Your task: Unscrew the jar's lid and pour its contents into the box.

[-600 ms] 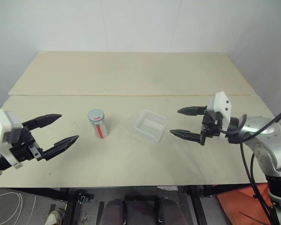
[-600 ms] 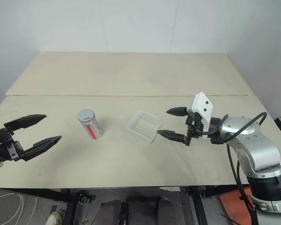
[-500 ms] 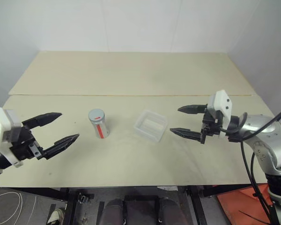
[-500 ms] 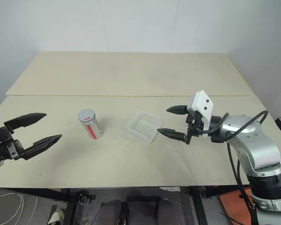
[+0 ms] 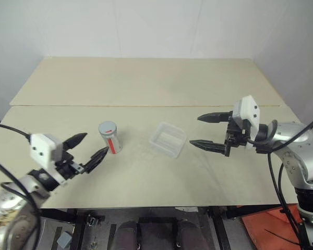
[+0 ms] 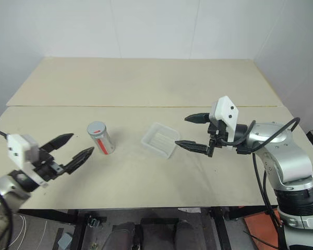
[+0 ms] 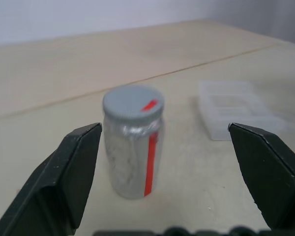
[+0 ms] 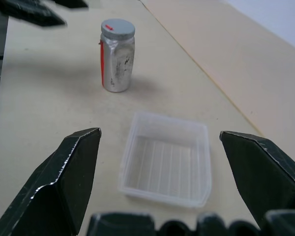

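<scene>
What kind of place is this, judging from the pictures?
Probably a robot test room, not a home: a bare beige table against plain white walls, with one jar and a box set out.

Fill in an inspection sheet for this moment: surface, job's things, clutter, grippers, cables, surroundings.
Surface: pale table, two boards with a seam across.
Job's things: jar upright, lid on; box beside it, apart, looks empty; contents not discernible.
Clutter: nothing seen.
Grippers: left gripper open, near the jar, not touching; right gripper open, beside the box, not touching.
Cables: black cable along the right arm.
Surroundings: white walls; orange object below the table's right edge.
</scene>
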